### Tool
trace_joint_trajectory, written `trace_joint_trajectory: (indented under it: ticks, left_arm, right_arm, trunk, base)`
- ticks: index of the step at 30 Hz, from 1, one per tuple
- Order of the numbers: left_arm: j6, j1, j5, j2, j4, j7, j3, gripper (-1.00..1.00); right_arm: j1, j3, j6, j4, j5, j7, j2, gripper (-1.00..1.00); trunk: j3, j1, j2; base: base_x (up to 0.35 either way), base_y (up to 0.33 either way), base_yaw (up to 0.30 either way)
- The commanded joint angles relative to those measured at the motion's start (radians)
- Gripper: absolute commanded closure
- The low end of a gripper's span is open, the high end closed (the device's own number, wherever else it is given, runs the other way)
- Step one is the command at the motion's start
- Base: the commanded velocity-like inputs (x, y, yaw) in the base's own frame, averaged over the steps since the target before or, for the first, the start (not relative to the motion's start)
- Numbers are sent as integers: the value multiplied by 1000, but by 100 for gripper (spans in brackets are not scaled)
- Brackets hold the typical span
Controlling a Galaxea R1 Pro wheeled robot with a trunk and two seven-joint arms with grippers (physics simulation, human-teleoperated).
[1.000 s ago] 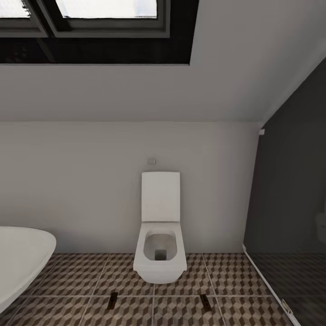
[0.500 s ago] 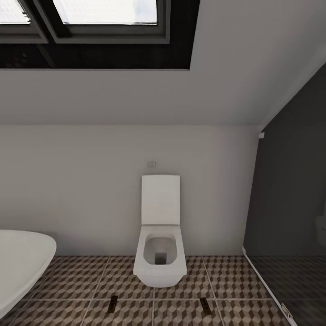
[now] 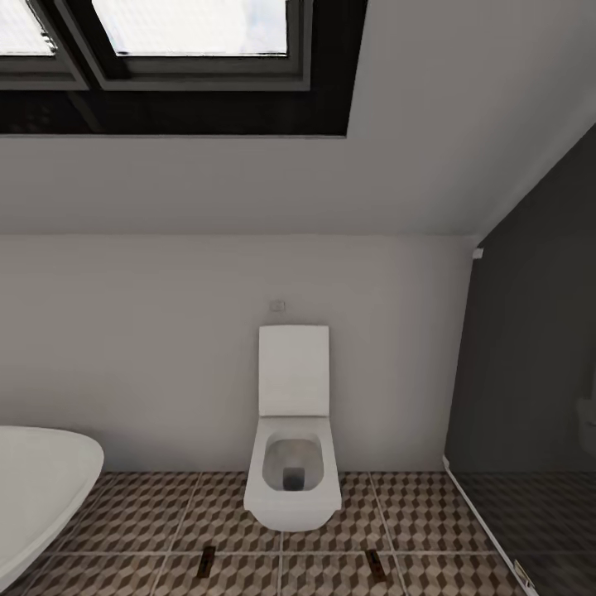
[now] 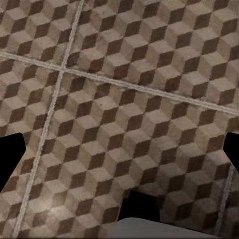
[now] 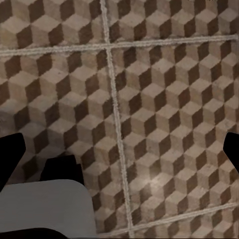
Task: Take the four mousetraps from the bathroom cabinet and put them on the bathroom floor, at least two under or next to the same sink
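From the head camera we faced a pale wall with a white toilet [image 3: 292, 463], lid raised, standing on the bathroom floor [image 3: 414, 513] of brown, beige and white cube-pattern tiles. Two mousetraps [image 3: 207, 560] lay flat on the tiles in front of the toilet, one toward each side, well apart. A white bathtub [image 3: 37, 488] curved in at the left, a dark glass panel [image 3: 530, 372] stood at the right, and a dark-framed window [image 3: 190, 33] sat overhead.

The left wrist camera looked down on floor tiles and grout lines; the left hand [image 4: 119, 154] had its dark fingertips spread wide, released.

The right wrist camera showed similar tiles; the right hand [image 5: 119, 154] was likewise released.
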Motion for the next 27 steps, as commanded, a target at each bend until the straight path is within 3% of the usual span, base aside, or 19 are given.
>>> trace_joint_trajectory:
  ticks: [1, 15, 27]
  left_arm:
    - [-3, 0, 7, 0, 0, 2, -6, -100]
    - [-2, 4, 7, 0, 0, 2, -6, -100]
    - [-2, 5, 7, 0, 1, 2, -6, -100]
  right_arm:
    - [3, -8, -9, 3, 6, -1, 0, -100]
    - [42, -11, -88, 3, -5, 20, -2, -100]
    - [48, -12, -103, 3, -6, 22, -2, -100]
  trunk:
    - [2, -4, 7]
    - [46, -58, 105]
    - [84, -104, 189]
  base:
    - [0, 0, 0]
    - [0, 0, 0]
    - [0, 0, 0]
